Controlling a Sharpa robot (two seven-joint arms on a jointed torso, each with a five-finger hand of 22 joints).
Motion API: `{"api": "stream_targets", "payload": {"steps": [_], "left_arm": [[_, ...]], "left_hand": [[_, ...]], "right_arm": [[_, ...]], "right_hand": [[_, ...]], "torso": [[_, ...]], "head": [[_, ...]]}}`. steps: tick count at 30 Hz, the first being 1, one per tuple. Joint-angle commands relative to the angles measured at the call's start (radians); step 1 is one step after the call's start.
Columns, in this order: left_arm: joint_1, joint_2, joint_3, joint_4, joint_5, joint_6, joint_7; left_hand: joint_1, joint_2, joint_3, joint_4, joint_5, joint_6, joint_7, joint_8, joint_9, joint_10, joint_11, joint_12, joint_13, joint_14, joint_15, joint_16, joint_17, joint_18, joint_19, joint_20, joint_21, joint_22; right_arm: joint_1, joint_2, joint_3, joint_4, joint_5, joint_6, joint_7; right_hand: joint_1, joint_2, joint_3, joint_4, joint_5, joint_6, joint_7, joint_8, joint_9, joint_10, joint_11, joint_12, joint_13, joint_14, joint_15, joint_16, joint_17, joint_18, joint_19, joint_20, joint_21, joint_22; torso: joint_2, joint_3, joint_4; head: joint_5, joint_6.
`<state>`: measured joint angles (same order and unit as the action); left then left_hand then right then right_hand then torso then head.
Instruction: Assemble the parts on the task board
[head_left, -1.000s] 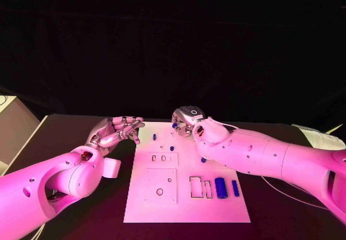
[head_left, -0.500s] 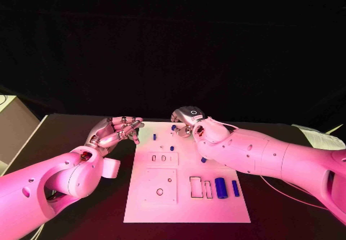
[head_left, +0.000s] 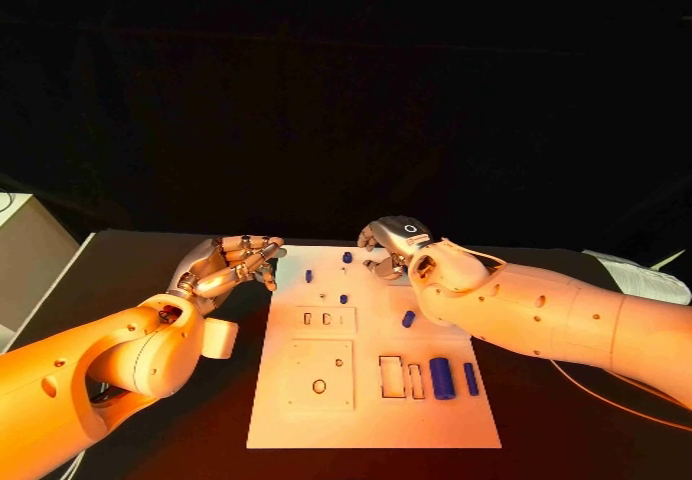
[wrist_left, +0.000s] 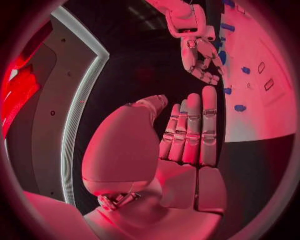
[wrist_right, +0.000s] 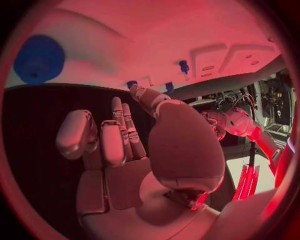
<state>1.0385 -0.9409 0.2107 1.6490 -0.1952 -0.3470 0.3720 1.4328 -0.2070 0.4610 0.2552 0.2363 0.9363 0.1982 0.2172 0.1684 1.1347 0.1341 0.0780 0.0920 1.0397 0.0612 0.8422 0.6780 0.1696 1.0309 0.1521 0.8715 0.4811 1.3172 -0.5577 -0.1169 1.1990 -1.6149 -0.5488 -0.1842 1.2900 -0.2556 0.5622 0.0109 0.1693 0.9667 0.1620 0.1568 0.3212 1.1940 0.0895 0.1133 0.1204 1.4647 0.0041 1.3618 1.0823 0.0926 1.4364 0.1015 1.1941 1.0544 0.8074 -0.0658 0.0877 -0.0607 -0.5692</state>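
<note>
Right hand (head_left: 392, 243) poised over far edge of task board (head_left: 369, 410), fingers apart, holding nothing. Left hand (head_left: 238, 262) parked just off board's far-left corner, fingers curled in, nothing in them. On board: small blue parts standing near far end (head_left: 346, 257), one loose mid-board (head_left: 408, 319), two blue cylinders (head_left: 441, 377) lying unplaced beside empty rectangular slots (head_left: 391, 375). Judged early-to-mid stage; most slots apparently unfilled.

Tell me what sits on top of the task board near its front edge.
On the task board, toward its near right, a thick blue cylinder and a thinner blue pin lie beside two empty rectangular slots. A raised square plate sits left. Nothing covers this area.
</note>
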Motion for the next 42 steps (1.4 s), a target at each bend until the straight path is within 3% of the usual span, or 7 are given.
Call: {"api": "stream_targets", "payload": {"steps": [1,5,6,8,11,26,42], "left_arm": [[0.001,-0.002,0.001,0.001,-0.003,0.018,0.007],[0.000,-0.005,0.001,0.002,-0.003,0.020,0.008],[0.000,-0.005,0.001,0.002,-0.003,0.021,0.008],[0.000,-0.005,0.001,0.003,-0.003,0.023,0.008],[0.000,-0.006,0.001,0.004,-0.003,0.024,0.008],[-0.001,-0.004,0.001,0.003,-0.003,0.027,0.007],[-0.001,-0.002,0.001,-0.001,-0.003,0.028,0.006]], "left_hand": [[0.000,0.002,0.005,0.002,-0.004,-0.008,-0.001,0.006,0.001,-0.008,-0.002,-0.005,0.002,-0.007,-0.002,0.005,0.001,0.013,-0.007,-0.003,0.002,0.001],[0.000,0.002,0.005,0.002,-0.004,-0.008,-0.001,0.006,0.001,-0.008,-0.002,-0.005,0.002,-0.007,-0.002,0.005,0.001,0.013,-0.007,-0.003,0.002,0.001],[0.000,0.002,0.005,0.001,-0.005,-0.008,-0.001,0.007,0.002,-0.008,-0.002,-0.005,0.002,-0.008,-0.002,0.006,0.001,0.013,-0.009,-0.003,0.004,0.002],[0.000,0.002,0.005,0.001,-0.005,-0.008,-0.001,0.007,0.002,-0.008,-0.002,-0.005,0.002,-0.008,-0.002,0.006,0.001,0.013,-0.009,-0.003,0.004,0.002],[0.000,0.002,0.005,0.001,-0.005,-0.008,-0.001,0.007,0.002,-0.008,-0.002,-0.005,0.002,-0.008,-0.002,0.006,0.001,0.013,-0.009,-0.003,0.004,0.002],[0.000,0.002,0.005,0.001,-0.005,-0.008,-0.001,0.007,0.002,-0.008,-0.002,-0.005,0.002,-0.008,-0.002,0.006,0.001,0.013,-0.009,-0.003,0.004,0.002],[0.000,0.002,0.005,0.001,-0.005,-0.008,-0.001,0.007,0.002,-0.008,-0.002,-0.005,0.002,-0.008,-0.002,0.006,0.001,0.013,-0.009,-0.003,0.004,0.002]], "right_arm": [[0.005,-0.050,0.004,0.059,0.084,-0.014,0.026],[0.014,-0.123,0.008,0.113,0.153,0.046,0.021],[0.015,-0.135,0.009,0.118,0.167,0.061,0.020],[0.017,-0.161,0.009,0.124,0.203,0.098,0.017],[0.019,-0.188,0.010,0.122,0.248,0.143,0.012],[0.020,-0.197,0.010,0.069,0.278,0.164,-0.035],[0.018,-0.153,0.010,0.014,0.299,0.184,-0.053]], "right_hand": [[-0.020,-0.017,-0.020,0.012,-0.001,-0.006,-0.014,-0.009,0.003,0.077,-0.021,0.042,0.031,0.022,-0.019,0.010,0.015,0.005,0.001,-0.016,0.014,0.018],[0.006,-0.022,-0.184,0.020,-0.008,-0.013,-0.048,-0.021,0.013,0.148,-0.053,0.359,0.323,0.032,-0.055,0.031,0.053,-0.006,0.015,-0.043,0.042,0.062],[0.017,-0.001,-0.245,0.042,-0.001,-0.028,-0.046,-0.031,0.017,0.132,-0.044,0.764,0.735,0.041,-0.030,0.050,0.084,-0.008,0.027,-0.056,0.068,0.096],[0.042,0.024,-0.286,0.078,0.008,-0.029,-0.025,-0.032,0.023,0.205,-0.038,1.181,1.168,0.053,-0.036,0.091,0.172,-0.024,0.043,-0.034,0.123,0.172],[0.069,0.031,-0.329,0.119,0.022,-0.035,-0.013,-0.032,0.028,0.293,-0.027,1.354,1.347,0.068,-0.023,0.134,0.269,-0.038,0.061,-0.023,0.183,0.254],[0.112,0.036,-0.365,0.182,0.096,-0.040,0.000,-0.026,0.037,0.377,-0.012,1.458,1.450,0.100,-0.004,0.200,0.456,-0.070,0.102,-0.004,0.305,0.417],[0.109,0.038,-0.365,0.197,0.110,-0.035,-0.001,-0.023,0.039,0.377,-0.012,1.458,1.450,0.103,-0.004,0.204,0.471,-0.073,0.106,-0.003,0.316,0.432]], "torso": [[-0.003,0.0034,-0.0086],[-0.006,0.0057,-0.0135],[-0.007,0.0061,-0.0147],[-0.007,0.0068,-0.0154],[-0.007,0.0094,-0.0171],[-0.005,0.0146,-0.0183],[-0.006,0.0115,-0.0170]], "head": [[0.003,0.004],[-0.001,0.008],[-0.002,0.008],[-0.004,0.009],[-0.005,0.009],[-0.010,0.005],[-0.009,-0.008]]}}
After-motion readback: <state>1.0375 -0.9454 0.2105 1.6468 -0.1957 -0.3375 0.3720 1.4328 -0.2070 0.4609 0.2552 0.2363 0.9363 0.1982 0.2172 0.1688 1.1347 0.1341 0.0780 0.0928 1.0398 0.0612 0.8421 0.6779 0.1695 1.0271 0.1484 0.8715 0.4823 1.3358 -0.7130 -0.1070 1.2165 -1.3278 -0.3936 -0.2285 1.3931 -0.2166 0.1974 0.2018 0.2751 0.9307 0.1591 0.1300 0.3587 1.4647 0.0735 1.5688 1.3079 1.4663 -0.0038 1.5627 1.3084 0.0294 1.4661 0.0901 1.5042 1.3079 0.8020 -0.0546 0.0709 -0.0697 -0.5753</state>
